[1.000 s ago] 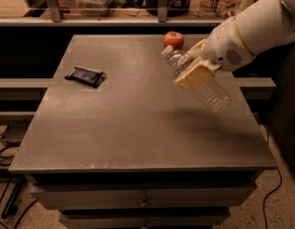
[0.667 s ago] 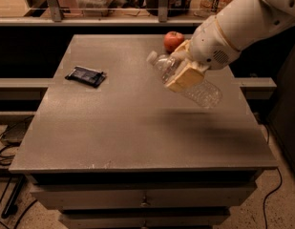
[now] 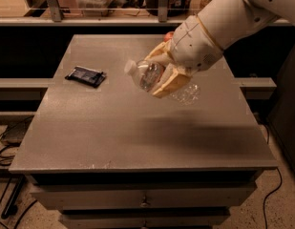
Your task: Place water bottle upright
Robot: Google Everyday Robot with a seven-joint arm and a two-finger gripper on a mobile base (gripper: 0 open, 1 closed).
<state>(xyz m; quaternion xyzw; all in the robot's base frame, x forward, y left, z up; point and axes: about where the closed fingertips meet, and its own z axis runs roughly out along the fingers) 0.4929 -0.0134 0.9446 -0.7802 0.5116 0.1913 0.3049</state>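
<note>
- Here, the gripper [image 3: 154,78] is clamped around the water bottle [image 3: 145,76], in the air over the bench [image 3: 137,142].
- Bottle tilted, white cap pointing left; clear, contents can't be told.
- Black packet [image 3: 85,75] lies on the bench, left; apple [image 3: 168,34] behind the gripper.

Claw [image 3: 162,74] above table [image 3: 137,147], clamping tilted water bottle [image 3: 143,75] (cap raised), dark packet [image 3: 85,75] apart

Lab: gripper [image 3: 155,75] above drawered metal bench [image 3: 113,137], floor cables [image 3: 1,152].
</note>
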